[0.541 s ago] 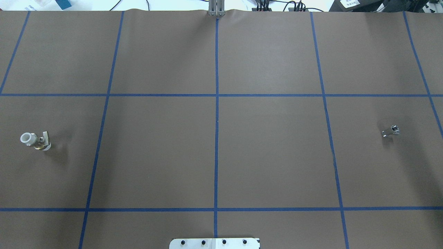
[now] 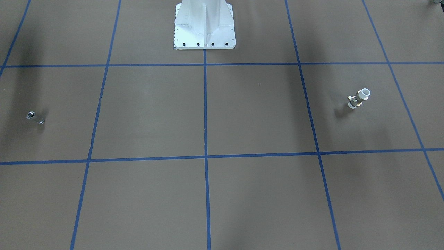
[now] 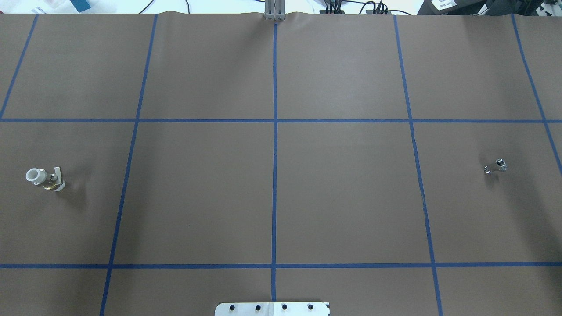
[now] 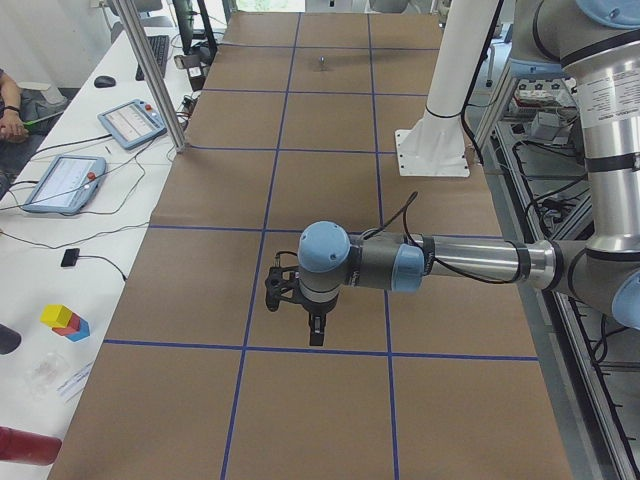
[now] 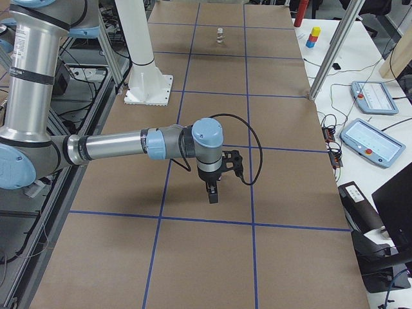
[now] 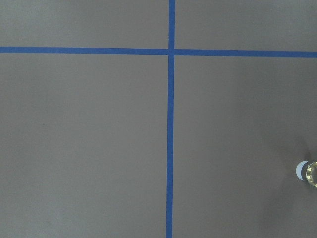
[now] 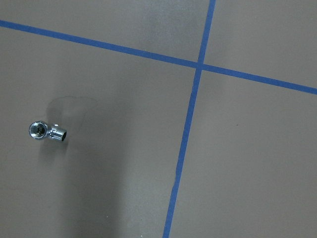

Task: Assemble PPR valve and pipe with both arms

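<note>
The PPR valve stands on the brown mat at the robot's far left. It has white ends and a brass middle, and also shows in the front view, the right side view and at the left wrist view's right edge. The silvery pipe lies at the far right, also in the front view and the right wrist view. The left gripper and the right gripper hang above the mat, pointing down. Each shows in a side view only, so I cannot tell whether they are open or shut.
The white pedestal base stands at the robot's edge, mid-table. Blue tape lines divide the mat into squares. Teach pendants and coloured blocks lie on the white benches beside the mat.
</note>
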{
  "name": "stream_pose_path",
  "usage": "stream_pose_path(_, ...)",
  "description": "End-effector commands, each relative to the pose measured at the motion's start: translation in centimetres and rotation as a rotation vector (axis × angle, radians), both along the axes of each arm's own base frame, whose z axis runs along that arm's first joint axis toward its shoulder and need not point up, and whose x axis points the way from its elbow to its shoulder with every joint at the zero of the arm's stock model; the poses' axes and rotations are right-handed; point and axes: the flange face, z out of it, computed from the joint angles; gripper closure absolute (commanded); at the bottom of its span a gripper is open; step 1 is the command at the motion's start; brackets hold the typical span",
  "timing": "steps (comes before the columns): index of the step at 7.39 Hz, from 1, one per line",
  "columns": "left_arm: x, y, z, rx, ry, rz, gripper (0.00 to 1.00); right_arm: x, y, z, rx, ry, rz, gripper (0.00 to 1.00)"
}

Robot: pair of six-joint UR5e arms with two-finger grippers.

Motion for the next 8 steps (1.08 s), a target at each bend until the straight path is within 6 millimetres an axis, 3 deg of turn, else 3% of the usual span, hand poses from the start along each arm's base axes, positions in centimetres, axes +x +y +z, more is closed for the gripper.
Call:
stream_pose_path(1, 0.1, 1.7, -1.5, 0.024, 0.023, 0.002, 0.00, 0.0, 0.0, 0.0, -0.002, -0.005, -0.001, 0.00)
stream_pose_path(7, 0.4, 2.0, -1.5, 0.021, 0.036, 0.009, 0.00, -0.4, 0.2, 0.2, -0.019, -0.059, -0.005, 0.00)
stream_pose_path(8, 0.4, 1.8, -1.7, 0.027, 0.036, 0.009, 0.00, -0.7, 0.8, 1.4, -0.052, -0.103, -0.010, 0.00)
